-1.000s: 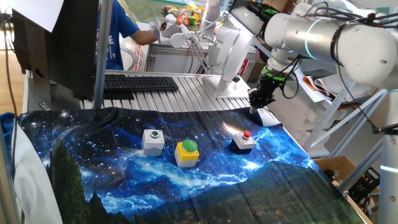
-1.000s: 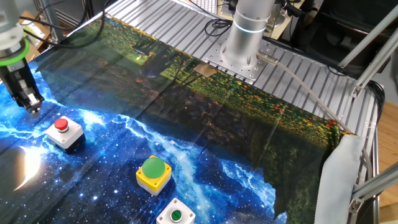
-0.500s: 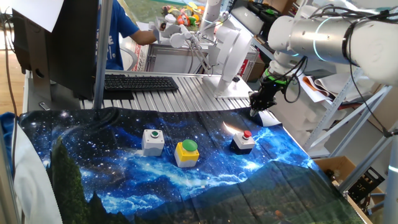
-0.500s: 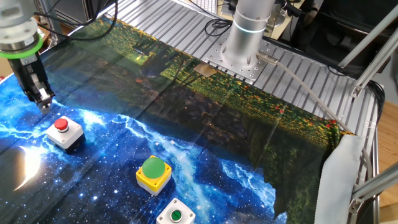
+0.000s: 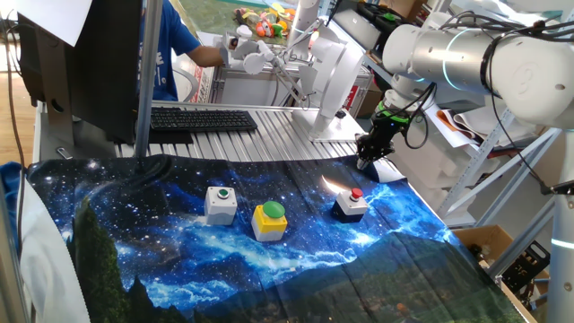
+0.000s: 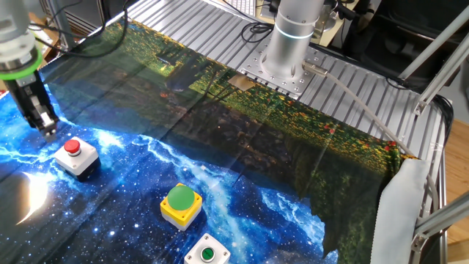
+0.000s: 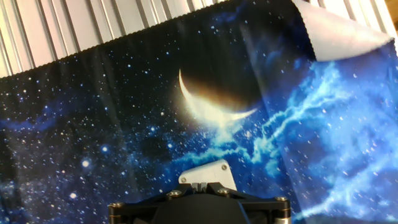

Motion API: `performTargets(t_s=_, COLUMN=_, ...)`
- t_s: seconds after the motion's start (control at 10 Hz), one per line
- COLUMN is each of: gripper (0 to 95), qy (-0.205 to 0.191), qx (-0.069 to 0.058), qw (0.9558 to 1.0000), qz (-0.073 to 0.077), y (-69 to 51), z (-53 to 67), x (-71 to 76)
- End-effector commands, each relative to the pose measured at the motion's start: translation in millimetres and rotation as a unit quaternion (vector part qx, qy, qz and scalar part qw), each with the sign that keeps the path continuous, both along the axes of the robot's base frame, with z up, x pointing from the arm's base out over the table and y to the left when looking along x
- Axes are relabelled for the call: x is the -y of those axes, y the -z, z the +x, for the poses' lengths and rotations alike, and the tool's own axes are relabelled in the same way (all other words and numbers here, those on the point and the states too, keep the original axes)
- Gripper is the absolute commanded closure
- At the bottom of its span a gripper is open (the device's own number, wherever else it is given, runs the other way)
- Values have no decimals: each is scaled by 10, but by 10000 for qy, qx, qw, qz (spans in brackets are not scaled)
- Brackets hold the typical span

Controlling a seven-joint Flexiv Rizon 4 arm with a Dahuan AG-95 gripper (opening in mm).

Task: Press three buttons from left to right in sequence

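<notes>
Item: end effector (image 6: 45, 130), fingers together, empty, hanging beside red-capped button (image 6: 72, 147). Green-capped button (image 5: 220, 193) and dome button (image 5: 272, 211) sit further left. Step judged: final press; needs aligning, descending.

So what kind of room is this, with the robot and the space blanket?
Probably a robot lab or workshop. A robot arm is bolted to a metal table, a keyboard sits at the back, and three buttons wait on the galaxy cloth, with cables and shelves around.
</notes>
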State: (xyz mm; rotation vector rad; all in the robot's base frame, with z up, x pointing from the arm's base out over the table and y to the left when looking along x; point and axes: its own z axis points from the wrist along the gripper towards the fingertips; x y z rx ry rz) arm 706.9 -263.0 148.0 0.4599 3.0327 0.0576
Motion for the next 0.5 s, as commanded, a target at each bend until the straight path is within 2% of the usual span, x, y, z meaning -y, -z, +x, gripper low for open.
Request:
performTargets(t_s=0.1, gripper=950, qy=12, qx=1, qw=10000, qz=38, y=63, z=-21, x=-26)
performTargets(t_s=0.5, gripper=950, qy=75, qx=-34, qw=9999, qz=84, y=100, z=-40, x=-38)
